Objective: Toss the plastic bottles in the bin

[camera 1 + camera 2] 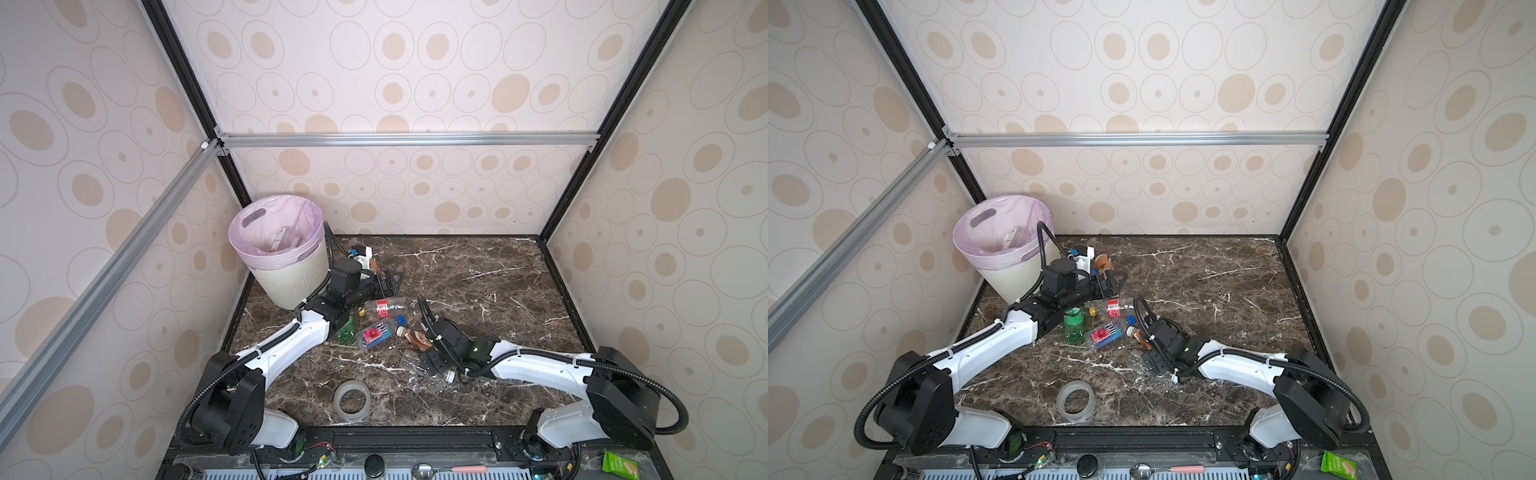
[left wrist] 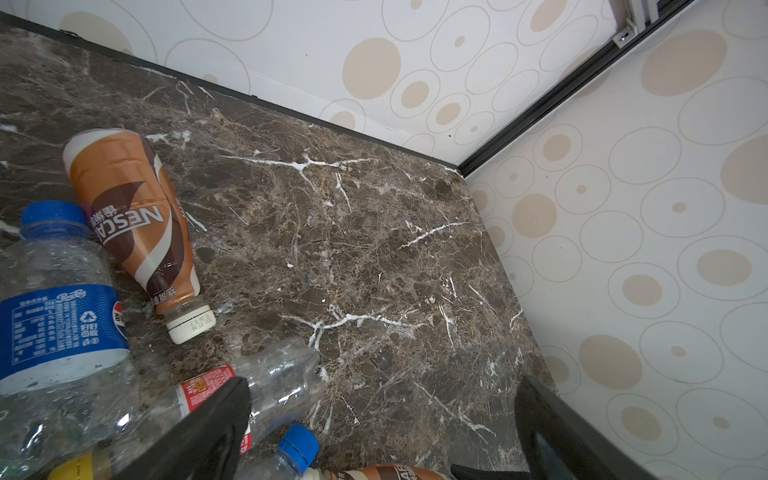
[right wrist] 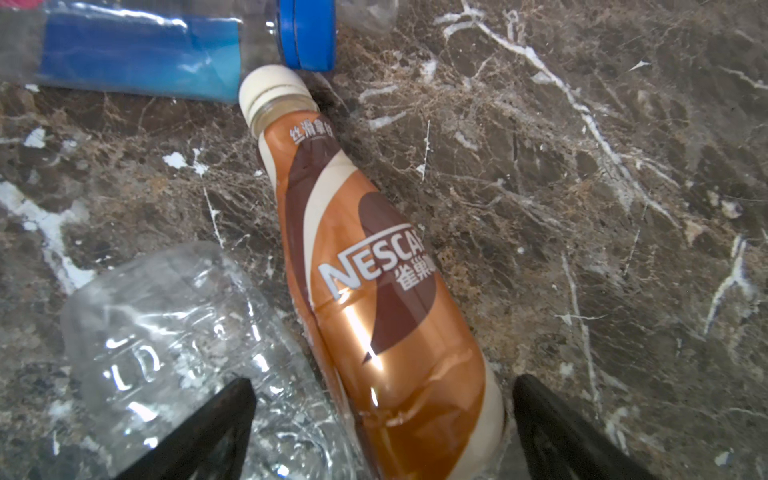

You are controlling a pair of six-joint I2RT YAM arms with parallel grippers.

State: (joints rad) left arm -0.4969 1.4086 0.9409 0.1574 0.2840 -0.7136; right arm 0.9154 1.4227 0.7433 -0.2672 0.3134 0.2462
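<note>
Over in the far left corner of the marble table [image 1: 478, 282]: the bin [image 1: 291, 286], upright, cream-white, lined with a pale pink bag [image 1: 257, 245] folded over the rim. Low inside it, something clear with a touch of red; too small to name.

Outside the bin, near the table's middle: the plastic bottles [image 1: 376, 328] in a loose cluster.
- Green bottle [image 1: 1074, 324], just beside the left forearm.
- Red-and-blue-labelled bottle [image 1: 376, 334], clear, next to the green one.
- Red-labelled bottle [image 1: 1113, 307], clear with a yellow cap, just behind those two.
- Far brown bottle [image 2: 133, 216], lying close to the bin's foot, with the blue-labelled Pepsi bottle [image 2: 58, 324] alongside.
- Near brown bottle [image 3: 374, 270], white-capped, lying flat, with a crushed clear bottle [image 3: 187, 353] touching its side.

Left gripper [image 2: 382, 382]: spread wide, nothing between the fingers, above bare marble at the cluster's edge.

Right gripper [image 3: 382, 382]: likewise spread wide, low over the base of the near brown bottle, one finger on either side, no squeeze to be seen.

Nearer the front edge, well apart from the bottles: a clear tape ring [image 1: 352, 401], lying flat.
</note>
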